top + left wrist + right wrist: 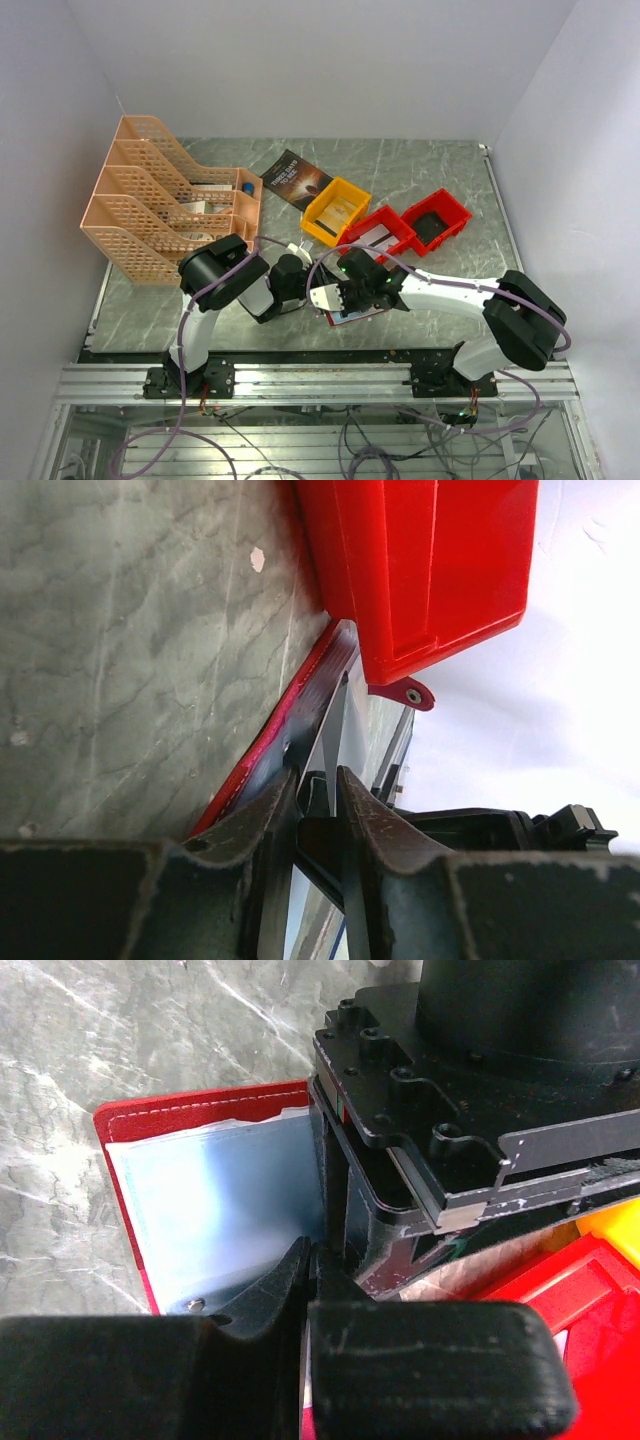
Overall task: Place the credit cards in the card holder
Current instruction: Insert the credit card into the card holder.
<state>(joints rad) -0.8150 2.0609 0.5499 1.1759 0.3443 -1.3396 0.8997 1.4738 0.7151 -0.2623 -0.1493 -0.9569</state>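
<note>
Nearest the left wrist camera, the left gripper shows its fingers parted a little, with a thin pale edge running between them; we cannot tell whether that edge is a card or pocket film. The card holder lies straight ahead of those fingers, seen edge-on, its long edge running up and away toward the red bin. In the right wrist view, the right gripper has its fingers pressed together, tips at the near right edge of the clear pockets. The holder lies open on the table, ahead and to the left. From above, the left arm and the right arm both bend inward and meet over the holder, neither clearly nearer.
</note>
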